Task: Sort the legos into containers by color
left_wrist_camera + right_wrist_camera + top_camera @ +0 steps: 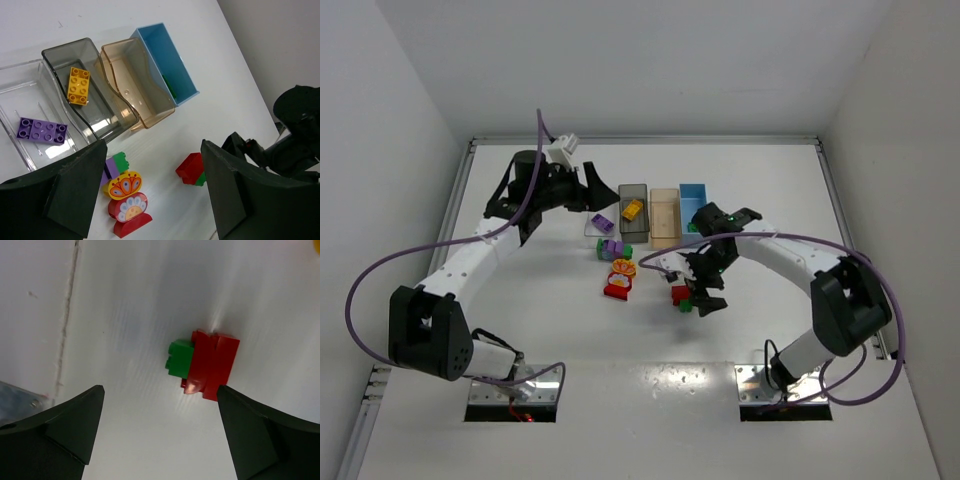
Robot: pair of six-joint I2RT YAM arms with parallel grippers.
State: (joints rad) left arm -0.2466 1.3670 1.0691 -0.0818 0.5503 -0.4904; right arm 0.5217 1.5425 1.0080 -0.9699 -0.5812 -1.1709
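Four bins stand in a row at the back: clear (15,75), smoky grey (57,52), tan (142,107) and light blue (172,55). A purple brick (41,130) lies in the clear bin and a yellow brick (78,85) in the grey one. Something green (170,86) shows in the blue bin. On the table lie a purple-green brick (116,165), a yellow flower piece (124,185), a red flower piece (131,212) and a red brick joined to a green one (210,367). My left gripper (598,195) is open and empty above the clear bin. My right gripper (160,390) is open just above the red-green piece.
The flower pieces (620,277) lie in front of the bins, left of the right gripper (698,285). White walls enclose the table on three sides. Purple cables loop from both arms.
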